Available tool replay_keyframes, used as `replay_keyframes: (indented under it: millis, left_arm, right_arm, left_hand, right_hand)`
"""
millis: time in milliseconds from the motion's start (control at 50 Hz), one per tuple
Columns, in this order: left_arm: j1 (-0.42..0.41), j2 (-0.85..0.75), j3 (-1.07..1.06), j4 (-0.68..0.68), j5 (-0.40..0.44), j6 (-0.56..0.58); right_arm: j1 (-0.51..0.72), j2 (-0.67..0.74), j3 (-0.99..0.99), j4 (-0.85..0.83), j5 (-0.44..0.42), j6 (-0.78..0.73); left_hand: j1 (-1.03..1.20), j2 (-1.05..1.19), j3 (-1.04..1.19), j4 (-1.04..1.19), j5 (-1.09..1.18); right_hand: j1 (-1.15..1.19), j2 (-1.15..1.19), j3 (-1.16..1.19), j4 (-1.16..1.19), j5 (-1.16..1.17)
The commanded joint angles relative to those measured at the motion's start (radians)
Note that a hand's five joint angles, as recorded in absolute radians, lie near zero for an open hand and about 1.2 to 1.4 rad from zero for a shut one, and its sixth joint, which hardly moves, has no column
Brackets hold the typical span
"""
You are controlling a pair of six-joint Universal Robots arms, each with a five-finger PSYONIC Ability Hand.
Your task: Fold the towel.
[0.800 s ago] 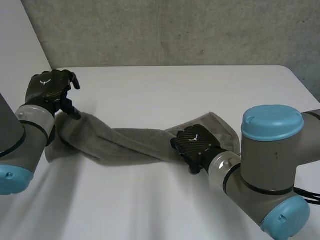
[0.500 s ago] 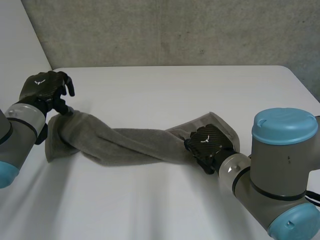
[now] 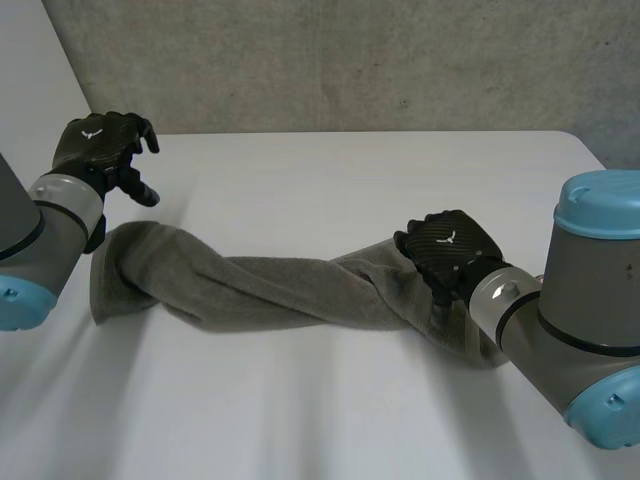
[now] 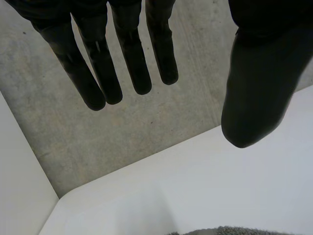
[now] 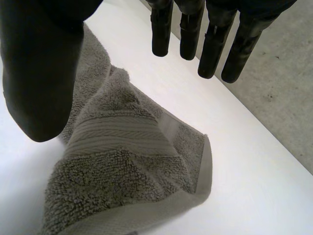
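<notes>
The grey towel point(image 3: 270, 290) lies across the middle of the white bench point(image 3: 330, 180), twisted along its length like a loose rope, with one bunched end near each arm. Folding it in this state would likely trap the twist. The step in hand therefore looks like a re-grasp: each hand should take a true corner of its own end, and then the two should draw apart and turn the cloth until it lies flat. The hemmed border in the right wrist view is a good guide to where a corner sits.

The left robot hand point(image 3: 100, 150) hovers above and beside the towel's left end. Its fingers point(image 4: 132, 63) are half bent and spread from the thumb, and it holds and touches nothing. The right robot hand point(image 3: 450, 250) is over the towel's right end. Its fingers point(image 5: 212, 44) are straight and well apart from the thumb, and the hemmed corner point(image 5: 200, 166) lies below the palm, ungripped.
</notes>
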Motion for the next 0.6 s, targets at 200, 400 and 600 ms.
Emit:
replay_keyframes:
  millis: [200,400,600]
  left_arm:
    - [0.0,-0.315,0.221,-0.054,0.067,0.329]
    - [-0.001,-0.371,0.221,-0.066,0.063,0.477]
    - [-0.004,-0.383,0.322,-0.03,0.047,0.58]
  right_arm:
    - [-0.037,0.058,0.098,-0.017,-0.005,-0.004]
    - [-0.04,0.169,0.012,-0.065,-0.001,-0.019]
    - [-0.04,0.22,-0.265,-0.089,-0.004,-0.052]
  left_hand:
    - [-0.227,-0.226,-0.221,-0.231,-0.382]
    - [-0.021,-0.021,-0.016,-0.025,-0.177]
    - [0.683,0.683,0.689,0.679,0.527]
  right_hand:
    - [-0.154,-0.183,-0.167,-0.139,-0.105]
    - [0.628,0.6,0.616,0.643,0.677]
    - [1.067,1.039,1.055,1.082,1.117]
